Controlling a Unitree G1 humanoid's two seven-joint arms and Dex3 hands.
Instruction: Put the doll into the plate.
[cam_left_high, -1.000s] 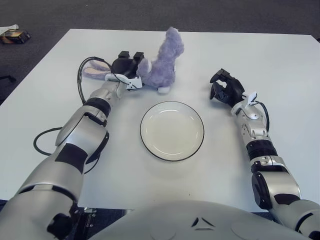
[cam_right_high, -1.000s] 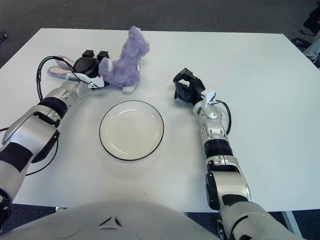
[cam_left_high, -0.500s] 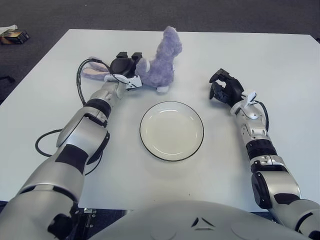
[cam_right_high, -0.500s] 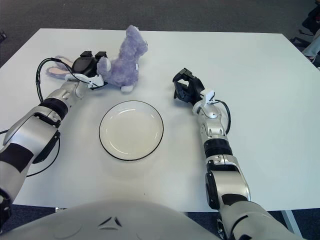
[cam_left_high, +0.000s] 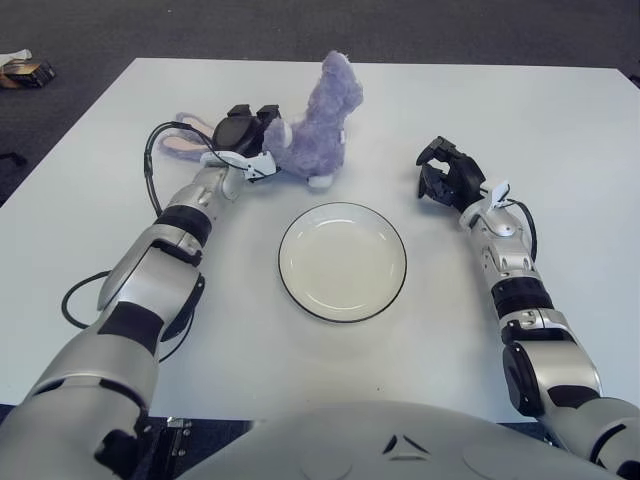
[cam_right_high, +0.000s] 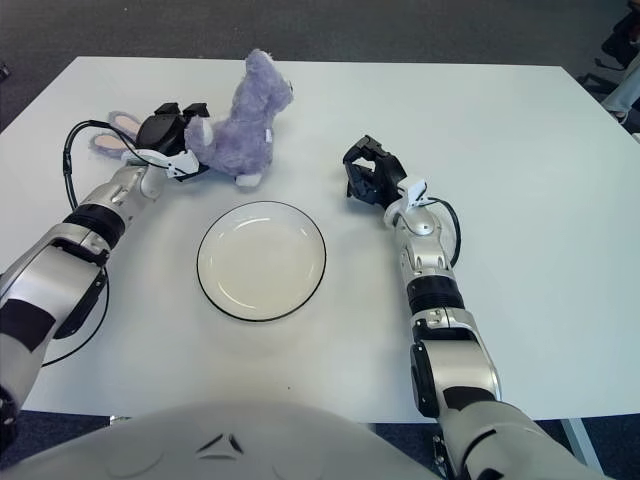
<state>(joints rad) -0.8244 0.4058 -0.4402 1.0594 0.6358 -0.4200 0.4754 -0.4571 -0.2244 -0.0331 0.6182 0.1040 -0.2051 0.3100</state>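
Left hand (cam_left_high: 243, 132), gripping the doll (cam_left_high: 322, 121), has shifted slightly left.

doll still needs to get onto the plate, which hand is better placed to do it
Left. The left hand is already closed on the purple doll beyond the plate; the right hand shows right of the plate, holding nothing.

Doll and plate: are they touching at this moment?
Apart. The left eye view shows bare white table between the doll, gripped by the left robot hand, and the plate rim.
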